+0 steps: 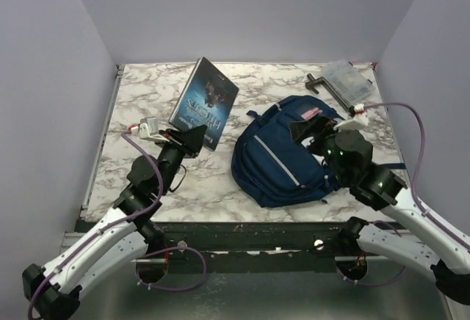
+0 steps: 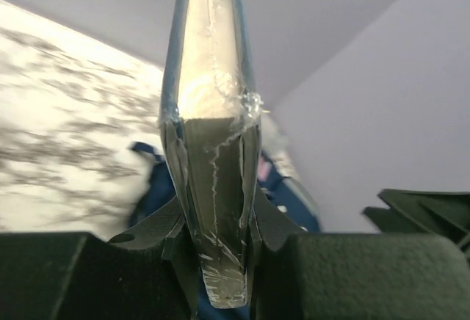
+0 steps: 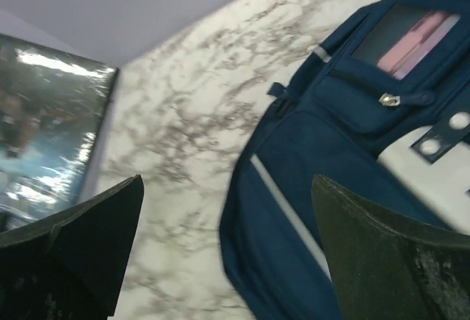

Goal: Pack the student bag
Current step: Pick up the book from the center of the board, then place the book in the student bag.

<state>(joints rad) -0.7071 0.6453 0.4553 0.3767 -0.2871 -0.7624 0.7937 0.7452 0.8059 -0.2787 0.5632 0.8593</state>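
2 robot arms reach over a marble table (image 1: 147, 180) ringed by pale lilac walls (image 1: 51, 78). The bag (image 1: 279, 162), navy with a grey stripe, lies flat on the right half of the table near the front edge, its top end turned toward the back right corner.

The left gripper (image 1: 189, 138) is clenched on the lower end of a glossy dark book (image 1: 207, 102). The book stands tilted above the table's left half, cover toward the overhead camera, apart from the bag. From the left wrist, the book (image 2: 213, 166) shows edge-on. Its film-wrapped edge is pinched between the 2 dark fingers (image 2: 158, 228) of the left gripper (image 2: 217, 243), with a blur of the bag (image 2: 150, 188) behind.

The right gripper (image 1: 314, 128) hangs over the bag's top end, jaws spread wide and holding nothing. Its wrist camera looks down between the 2 parted fingers (image 3: 81, 246) at the bag (image 3: 308, 210). There, a pocket mouth shows something pink (image 3: 415, 41) inside, and a zip pull (image 3: 389, 100) lies just below. The book (image 3: 44, 122) gleams at the left of that view.

At the table's back right corner rests a clear case (image 1: 349, 78). A dark object (image 1: 319, 84) sits just beside it; what it is cannot be told.
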